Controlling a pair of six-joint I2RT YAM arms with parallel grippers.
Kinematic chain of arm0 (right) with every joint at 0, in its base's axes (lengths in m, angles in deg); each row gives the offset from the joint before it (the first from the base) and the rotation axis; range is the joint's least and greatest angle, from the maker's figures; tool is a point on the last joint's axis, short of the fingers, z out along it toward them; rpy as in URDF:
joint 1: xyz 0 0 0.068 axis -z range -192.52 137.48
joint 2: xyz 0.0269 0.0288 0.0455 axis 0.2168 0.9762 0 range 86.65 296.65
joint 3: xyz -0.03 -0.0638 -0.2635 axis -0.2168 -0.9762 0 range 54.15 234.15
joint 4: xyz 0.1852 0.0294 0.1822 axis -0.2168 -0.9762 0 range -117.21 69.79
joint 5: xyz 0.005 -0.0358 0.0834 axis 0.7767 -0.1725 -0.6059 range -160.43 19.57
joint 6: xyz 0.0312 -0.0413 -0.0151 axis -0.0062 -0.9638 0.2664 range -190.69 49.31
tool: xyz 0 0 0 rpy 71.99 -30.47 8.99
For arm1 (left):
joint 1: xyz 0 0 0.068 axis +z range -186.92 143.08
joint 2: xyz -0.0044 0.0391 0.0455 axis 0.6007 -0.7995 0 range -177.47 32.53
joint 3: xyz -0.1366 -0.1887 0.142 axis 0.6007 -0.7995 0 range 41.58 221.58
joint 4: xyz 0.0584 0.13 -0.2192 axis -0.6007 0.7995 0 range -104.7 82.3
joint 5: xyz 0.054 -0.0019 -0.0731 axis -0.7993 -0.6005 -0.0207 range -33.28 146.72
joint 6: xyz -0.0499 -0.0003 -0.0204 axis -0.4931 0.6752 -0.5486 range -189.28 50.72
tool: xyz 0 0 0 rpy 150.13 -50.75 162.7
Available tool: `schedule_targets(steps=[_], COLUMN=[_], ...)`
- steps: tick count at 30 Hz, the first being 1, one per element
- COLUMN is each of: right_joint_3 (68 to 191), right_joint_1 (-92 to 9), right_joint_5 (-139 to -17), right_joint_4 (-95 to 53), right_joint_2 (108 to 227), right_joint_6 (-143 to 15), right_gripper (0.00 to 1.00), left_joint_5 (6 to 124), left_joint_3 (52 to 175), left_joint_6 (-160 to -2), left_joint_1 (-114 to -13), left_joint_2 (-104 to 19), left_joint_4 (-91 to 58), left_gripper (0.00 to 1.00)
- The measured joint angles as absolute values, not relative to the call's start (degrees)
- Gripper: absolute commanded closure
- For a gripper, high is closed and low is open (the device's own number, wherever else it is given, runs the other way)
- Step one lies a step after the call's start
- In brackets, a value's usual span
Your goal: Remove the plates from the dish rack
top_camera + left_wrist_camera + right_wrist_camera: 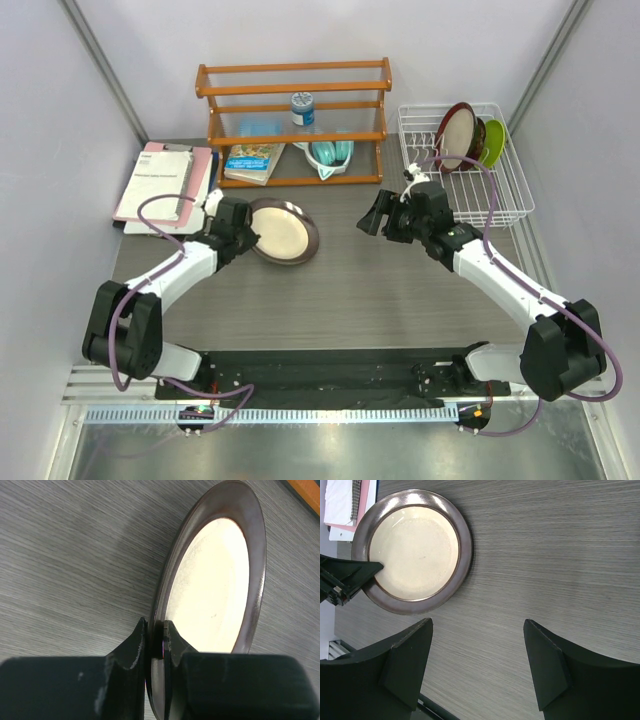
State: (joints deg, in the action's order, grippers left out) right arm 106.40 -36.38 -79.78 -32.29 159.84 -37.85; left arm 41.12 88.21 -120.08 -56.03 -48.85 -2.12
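The dark grey-brown rimmed plate with a cream centre is tilted, its left rim lifted off the table, left of centre. My left gripper is shut on its left rim; in the left wrist view my left gripper pinches the rim of the plate. My right gripper is open and empty over the table middle. In the right wrist view my right gripper is clear of the plate. The white wire dish rack at the back right holds the dark red rimmed plate, a small red plate and the lime green plate, all upright.
An orange wooden shelf stands at the back centre with a jar, books and a teal object. A pink clipboard with papers lies at the back left beside my left arm.
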Motion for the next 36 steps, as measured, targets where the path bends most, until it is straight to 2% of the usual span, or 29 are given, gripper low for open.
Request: schedule_targets(steps=[10,19,29,36], right_joint_3=[105.5,105.3,105.2,105.2], right_joint_1=[-36.3,-36.3,-36.3,-36.3], right_joint_5=[-80.2,-80.5,-80.2,-80.3], right_joint_4=[-32.0,-31.8,-31.9,-31.8], right_joint_2=[159.8,159.8,159.8,159.8], right_joint_6=[-37.9,-37.9,-38.0,-38.1], right_gripper=[0.21,0.21,0.21,0.21], left_joint_5=[41.3,43.2,38.1,39.5], left_joint_3=[87.2,81.7,90.6,89.3], left_joint_6=[-118.5,-116.6,-117.2,-116.4], left_joint_1=[-56.7,-56.4,-58.5,-58.5], left_joint_2=[-47.7,-44.5,-48.0,-47.5], left_joint_4=[-3.4,-10.2,1.3,-0.4], left_gripper=[1.00,1.00,1.00,1.00])
